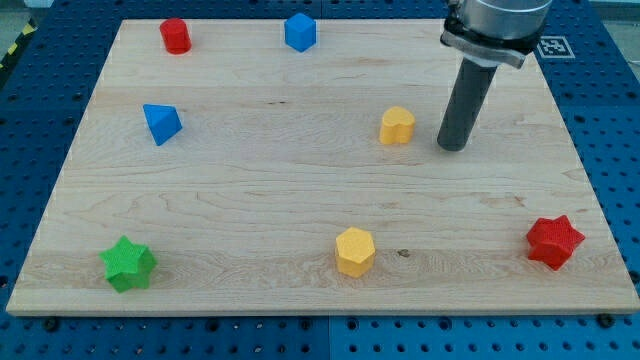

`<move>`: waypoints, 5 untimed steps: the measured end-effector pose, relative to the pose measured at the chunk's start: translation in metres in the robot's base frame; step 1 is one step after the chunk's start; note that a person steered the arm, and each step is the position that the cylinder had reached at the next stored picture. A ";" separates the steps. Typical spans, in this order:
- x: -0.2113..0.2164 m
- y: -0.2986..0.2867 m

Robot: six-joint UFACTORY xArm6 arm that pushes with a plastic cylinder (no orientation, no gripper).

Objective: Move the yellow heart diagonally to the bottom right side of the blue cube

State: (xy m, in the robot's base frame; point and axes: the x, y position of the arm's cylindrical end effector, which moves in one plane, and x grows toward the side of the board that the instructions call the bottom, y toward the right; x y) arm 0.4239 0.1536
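The yellow heart [397,125] lies on the wooden board right of centre, in the upper half. The blue cube [300,31] sits near the view's top edge, up and to the left of the heart. My tip [453,146] rests on the board just to the right of the yellow heart, slightly lower, with a small gap between them. The rod rises from it toward the view's top right.
A red cylinder [176,35] sits at the top left. A blue triangular block [160,122] is at the left. A green star [128,264] is at the bottom left, a yellow hexagon [355,250] at the bottom centre, a red star [554,241] at the bottom right.
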 end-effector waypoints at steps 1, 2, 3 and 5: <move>-0.003 -0.022; 0.006 -0.044; -0.002 -0.067; -0.022 -0.072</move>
State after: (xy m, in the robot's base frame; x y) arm 0.4016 0.0820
